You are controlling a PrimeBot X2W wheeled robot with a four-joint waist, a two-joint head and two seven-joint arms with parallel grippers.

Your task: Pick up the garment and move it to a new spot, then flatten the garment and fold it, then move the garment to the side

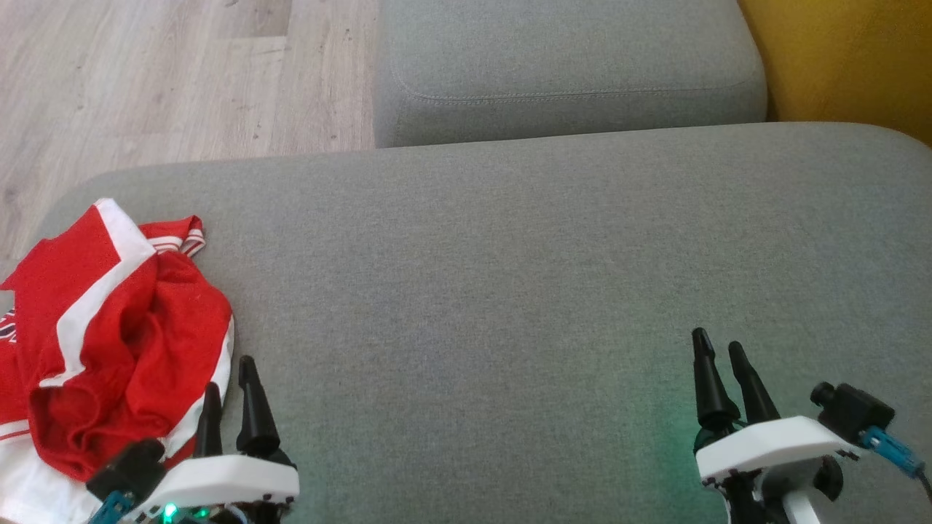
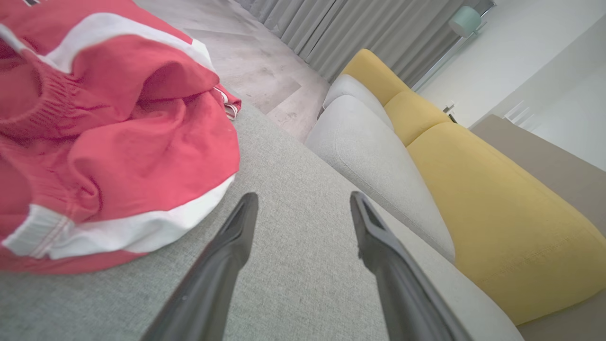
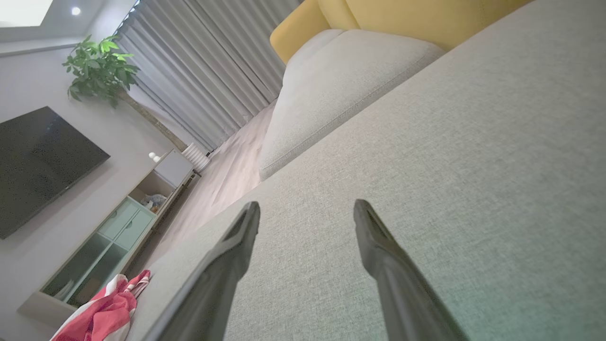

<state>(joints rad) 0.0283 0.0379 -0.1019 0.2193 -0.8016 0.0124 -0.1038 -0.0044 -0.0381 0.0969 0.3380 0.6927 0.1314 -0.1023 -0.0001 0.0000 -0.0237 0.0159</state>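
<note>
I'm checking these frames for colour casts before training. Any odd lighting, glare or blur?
Head view: even, soft light, but a green glow tints the grey cushion beside the right gripper. Left wrist view: the red garment sits close and looks slightly soft. Right wrist view: the ceiling light is blown out; faint green tint at lower right.

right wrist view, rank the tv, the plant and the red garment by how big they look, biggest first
1. tv
2. plant and red garment: about alike, so unranked; the garment runs off the bottom edge.
This is apparent size only, since their distances from the camera differ.
</note>
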